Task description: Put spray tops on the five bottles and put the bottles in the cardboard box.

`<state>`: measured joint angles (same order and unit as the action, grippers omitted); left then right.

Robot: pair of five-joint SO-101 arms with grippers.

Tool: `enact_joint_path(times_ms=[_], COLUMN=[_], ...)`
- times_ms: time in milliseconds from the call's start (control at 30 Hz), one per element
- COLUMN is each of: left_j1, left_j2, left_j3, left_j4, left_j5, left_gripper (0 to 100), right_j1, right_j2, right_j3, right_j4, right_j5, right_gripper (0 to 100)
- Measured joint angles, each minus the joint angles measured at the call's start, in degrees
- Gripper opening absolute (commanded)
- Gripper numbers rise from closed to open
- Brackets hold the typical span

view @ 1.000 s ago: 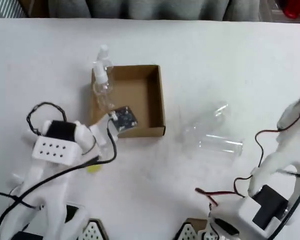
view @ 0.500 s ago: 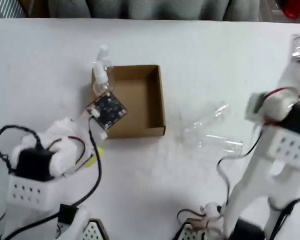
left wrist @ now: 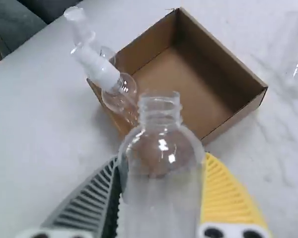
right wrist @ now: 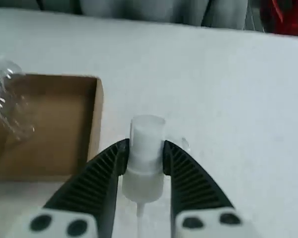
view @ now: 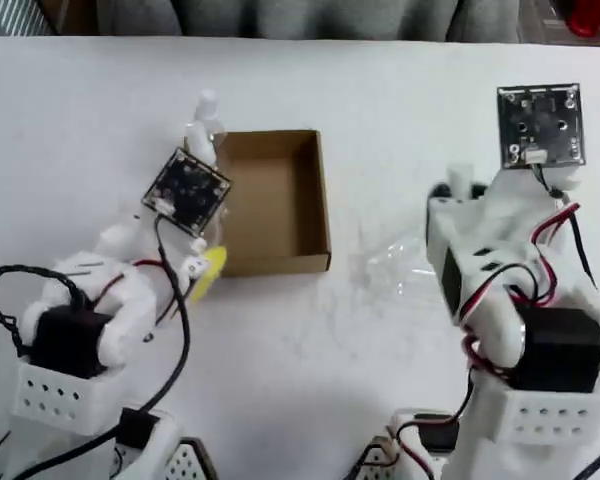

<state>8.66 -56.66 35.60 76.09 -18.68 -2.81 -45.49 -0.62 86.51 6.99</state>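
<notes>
My left gripper (left wrist: 162, 161) is shut on a clear bottle (left wrist: 161, 144) with a bare threaded neck, held above the table in front of the cardboard box (left wrist: 188, 89). Its yellow finger (view: 210, 272) shows at the box's front left corner. A second bottle with a spray top (left wrist: 102, 74) leans at the box's (view: 270, 205) left wall (view: 202, 140). My right gripper (right wrist: 146, 147) is shut on a white spray top (right wrist: 145, 158), up in the air right of the box (right wrist: 44, 124); from above, that gripper (view: 458, 190) sits over loose clear bottles (view: 400, 262) lying on the table.
The white table (view: 380, 90) has free room behind and to the right of the box. The right arm's body (view: 520, 300) covers part of the loose bottles. A red object (view: 592, 15) and grey fabric lie beyond the far edge.
The right arm swung up from the front right corner and now stands right of the box, holding the spray top. The left arm moved toward the box's front left corner and rose with its bottle.
</notes>
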Motion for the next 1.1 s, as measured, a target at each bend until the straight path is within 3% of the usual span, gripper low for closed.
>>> enact_joint_path(times_ms=[267,500,867,1100], left_j1=[1.67,1.58,1.58,1.58], left_j2=[0.0,-0.44,-24.09,-33.14], left_j3=[8.18,8.7,24.09,26.2], left_j4=[-9.23,-11.25,-18.46,-20.66], left_j5=[0.44,0.44,0.79,14.42], left_gripper=[2,2,2,2], right_j1=[-4.22,-6.77,-7.12,-13.98], right_j2=[-0.79,-0.79,-1.05,-6.33], right_j3=[0.26,0.26,3.6,3.69], right_j4=[-16.26,-21.1,-26.73,-29.8], right_j5=[-0.53,-13.98,-21.01,-24.18], right_gripper=[1.5,1.5,1.5,1.5])
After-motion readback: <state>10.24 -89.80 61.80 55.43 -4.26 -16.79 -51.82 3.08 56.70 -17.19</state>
